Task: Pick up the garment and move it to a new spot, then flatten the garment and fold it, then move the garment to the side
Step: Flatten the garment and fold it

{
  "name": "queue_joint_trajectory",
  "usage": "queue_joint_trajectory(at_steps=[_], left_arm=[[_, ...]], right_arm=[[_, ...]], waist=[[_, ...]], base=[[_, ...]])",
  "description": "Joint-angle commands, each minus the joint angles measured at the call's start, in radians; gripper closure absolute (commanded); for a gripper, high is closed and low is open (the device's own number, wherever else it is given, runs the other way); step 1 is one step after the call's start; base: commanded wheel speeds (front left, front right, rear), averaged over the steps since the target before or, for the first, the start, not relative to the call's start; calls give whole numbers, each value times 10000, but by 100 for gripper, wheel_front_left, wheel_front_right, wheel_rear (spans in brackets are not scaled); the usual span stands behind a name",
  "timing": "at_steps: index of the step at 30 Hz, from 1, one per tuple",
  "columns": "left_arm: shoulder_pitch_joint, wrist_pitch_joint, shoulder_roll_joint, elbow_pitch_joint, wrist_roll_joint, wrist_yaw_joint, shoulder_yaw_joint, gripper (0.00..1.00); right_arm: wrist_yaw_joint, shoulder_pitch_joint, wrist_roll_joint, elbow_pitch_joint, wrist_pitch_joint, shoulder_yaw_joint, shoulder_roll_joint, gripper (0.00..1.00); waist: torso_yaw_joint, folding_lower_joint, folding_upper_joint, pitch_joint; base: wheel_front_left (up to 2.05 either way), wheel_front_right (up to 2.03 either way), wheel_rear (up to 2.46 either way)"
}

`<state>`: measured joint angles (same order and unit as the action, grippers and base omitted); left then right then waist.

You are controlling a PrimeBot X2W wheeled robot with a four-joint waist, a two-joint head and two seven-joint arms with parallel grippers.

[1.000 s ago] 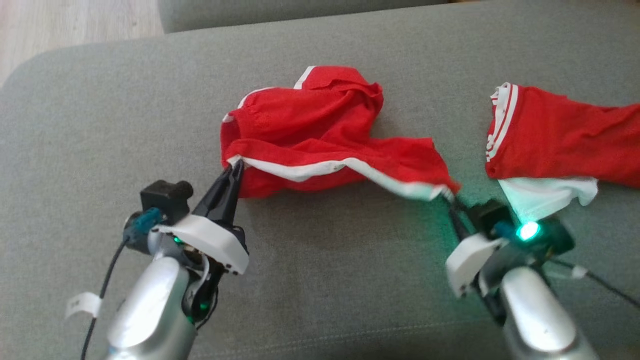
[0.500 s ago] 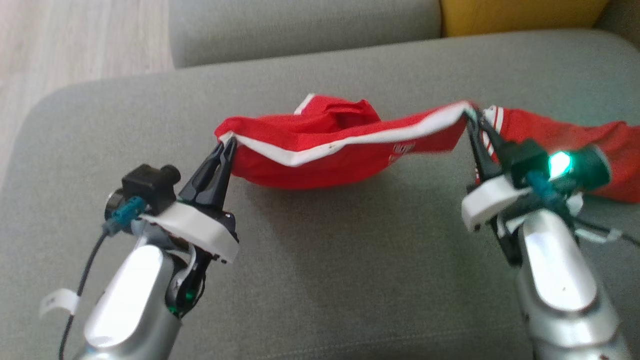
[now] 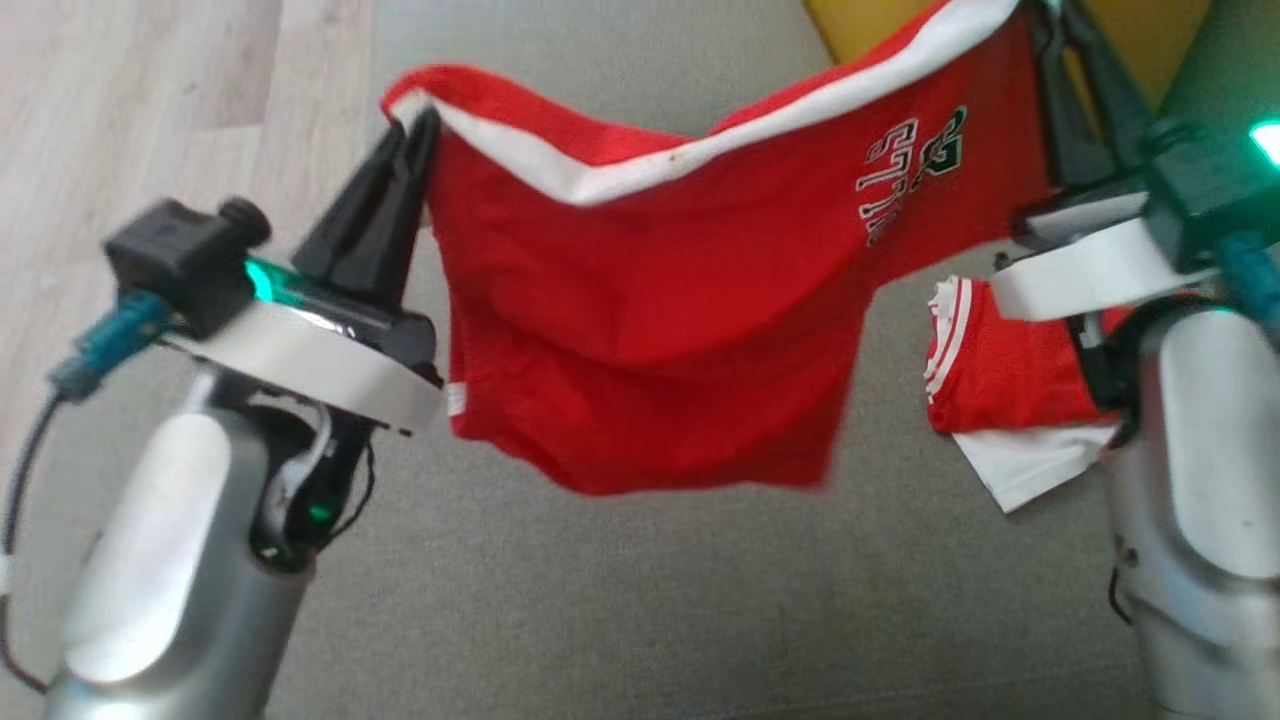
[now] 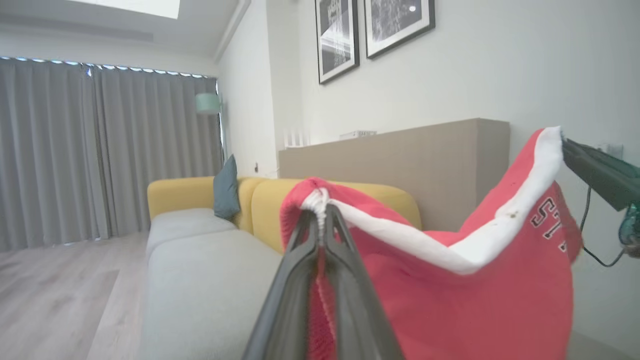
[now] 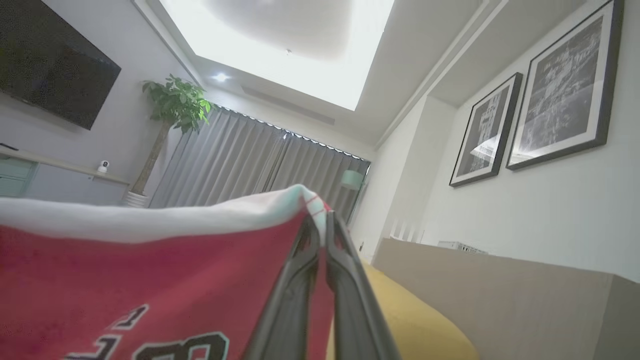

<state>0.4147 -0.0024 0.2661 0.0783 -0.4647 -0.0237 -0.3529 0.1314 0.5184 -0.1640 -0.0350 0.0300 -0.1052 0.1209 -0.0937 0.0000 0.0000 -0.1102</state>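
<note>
The garment (image 3: 660, 300) is a pair of red shorts with a white waistband and black-and-white lettering. It hangs in the air above the grey sofa seat, stretched between both arms. My left gripper (image 3: 415, 125) is shut on the left end of the waistband, seen close up as my left gripper (image 4: 320, 212) pinching white and red cloth (image 4: 450, 280). My right gripper (image 3: 1040, 15) is shut on the waistband's right end at the top edge of the head view. The right wrist view shows my right gripper (image 5: 320, 225) clamped on the garment (image 5: 125, 280).
A second red and white garment (image 3: 1000, 380) lies on the grey sofa seat (image 3: 650, 600) at the right, beside my right forearm. A yellow cushion (image 3: 870, 30) sits behind. Wooden floor (image 3: 120, 110) lies beyond the seat's left edge.
Both grippers have lifted the shorts off the sofa seat, and the cloth now hangs free and spread between them. The head camera has also shifted.
</note>
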Motion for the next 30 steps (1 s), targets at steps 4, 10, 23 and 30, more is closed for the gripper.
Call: queue_joint_trajectory(at_steps=[4,10,23,30], left_arm=[[847,431,253,1233,-173,458,742,100],[863,1231,458,2148,-293,722,816,100],[2247,1785,1186,-279,-748,18,1166,100],[4859,1241,1117,-3444,-1004,-545,1437,100]], right_arm=[[-7,-29,355,1379,-659,-224,95,100],[-7,-325,482,2598,-1448,-274,138,100],[-7,2178,870,220,-2022,-542,193,100],[-7,5779,628,-3489,-1187,-744,-84,100]], waist=[[105,0,0,-198],[186,0,0,-100],[115,0,0,1781],[-15,0,0,3388]], base=[[0,0,0],[0,0,0],[0,0,0],[0,0,0]])
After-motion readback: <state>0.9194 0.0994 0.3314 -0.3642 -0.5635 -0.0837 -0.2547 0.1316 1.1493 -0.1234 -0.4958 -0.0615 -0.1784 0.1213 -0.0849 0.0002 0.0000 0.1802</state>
